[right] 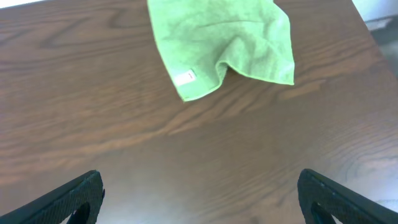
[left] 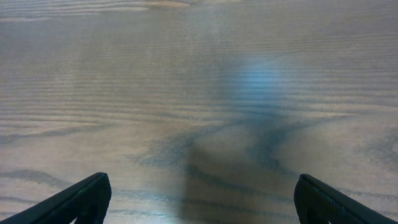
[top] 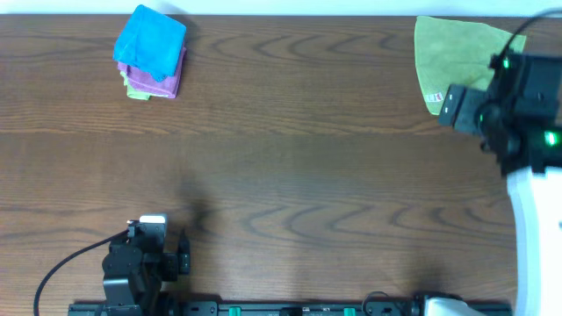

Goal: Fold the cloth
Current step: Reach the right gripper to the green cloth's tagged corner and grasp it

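The light green cloth [top: 452, 57] lies at the table's far right corner, rumpled, with its small white tag [top: 432, 98] at the near left edge. In the right wrist view the cloth [right: 224, 43] lies ahead of the fingers, one corner buckled up, tag [right: 185, 77] showing. My right gripper [right: 199, 199] is open and empty, over bare wood short of the cloth; in the overhead view it [top: 457, 107] sits at the cloth's near edge, hiding part of it. My left gripper [left: 199, 202] is open and empty over bare wood at the near left [top: 180, 254].
A stack of folded cloths, bright blue [top: 151, 41] on top of purple [top: 171, 83] and a pale green one, sits at the far left. The table's right edge and far edge run close to the green cloth. The white right arm [top: 536, 228] stands along the right side.
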Robot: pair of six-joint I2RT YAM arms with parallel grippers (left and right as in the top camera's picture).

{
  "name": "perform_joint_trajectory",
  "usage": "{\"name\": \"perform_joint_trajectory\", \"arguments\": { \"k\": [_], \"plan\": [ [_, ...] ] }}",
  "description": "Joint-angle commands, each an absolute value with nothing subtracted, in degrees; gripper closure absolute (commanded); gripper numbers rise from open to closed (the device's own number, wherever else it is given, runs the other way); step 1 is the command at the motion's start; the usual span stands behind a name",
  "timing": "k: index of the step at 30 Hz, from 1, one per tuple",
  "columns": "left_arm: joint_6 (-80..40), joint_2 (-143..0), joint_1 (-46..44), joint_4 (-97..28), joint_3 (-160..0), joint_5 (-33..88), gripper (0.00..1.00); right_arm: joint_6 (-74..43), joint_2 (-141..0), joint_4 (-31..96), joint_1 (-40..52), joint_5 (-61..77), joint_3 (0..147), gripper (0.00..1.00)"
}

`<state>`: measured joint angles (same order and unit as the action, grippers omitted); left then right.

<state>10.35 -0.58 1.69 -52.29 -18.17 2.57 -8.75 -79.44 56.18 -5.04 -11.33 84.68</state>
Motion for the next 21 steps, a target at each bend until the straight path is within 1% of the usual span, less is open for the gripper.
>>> {"name": "perform_joint_trajectory", "arguments": {
  "k": [1,8,16,21],
  "plan": [
    [10.74,-0.25,1.45,-52.93,-18.0,1.93,0.05,-10.76,-85.43,55.59,-6.96,-13.76,87.9,0.01],
    [10.72,-0.25,1.45,-52.93,-18.0,1.93,0.05,-11.79,-95.85,49.39,-9.8,-13.61,88.4,0.01],
    [10.74,-0.25,1.45,-52.93,-18.0,1.93,0.05,-11.35,-103.53,42.35,-9.91,-14.39,88.38,0.01],
    [10.74,-0.25,1.45,-52.93,-18.0,1.93,0.05,-8.05,-110.04,35.2,-9.96,-10.7,88.38,0.01]
  ]
}}
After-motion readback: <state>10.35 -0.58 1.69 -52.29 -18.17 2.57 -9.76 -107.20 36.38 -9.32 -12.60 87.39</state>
